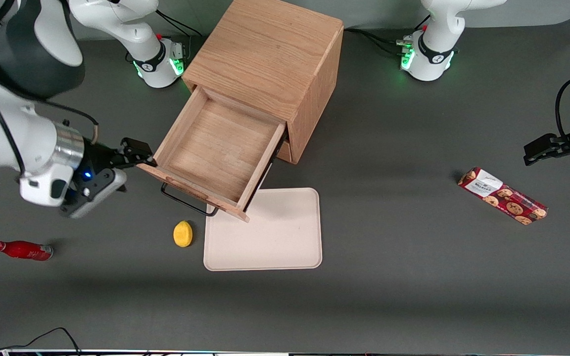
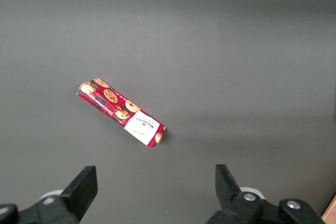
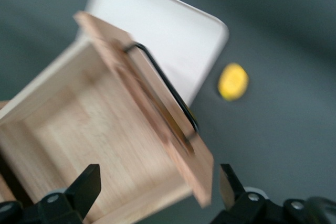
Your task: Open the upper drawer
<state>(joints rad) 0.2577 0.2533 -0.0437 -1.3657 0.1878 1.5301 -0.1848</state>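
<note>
The oak cabinet [image 1: 270,54] stands at the back middle of the table. Its upper drawer [image 1: 215,148] is pulled far out, a shallow empty light-wood tray with a thin black wire handle [image 1: 186,201] on its front. My gripper [image 1: 134,153] is open and holds nothing. It hovers beside the drawer's front corner on the working arm's side. In the right wrist view the drawer [image 3: 105,129], its handle [image 3: 168,87] and front corner lie between my spread fingers [image 3: 86,184]. The lower drawer is hidden under the upper one.
A cream tray [image 1: 285,237] lies on the table nearer the front camera than the drawer, partly under it. A yellow lemon-like object [image 1: 183,233] sits beside the tray. A red bottle [image 1: 20,250] lies toward the working arm's end. A cookie box [image 1: 502,196] lies toward the parked arm's end.
</note>
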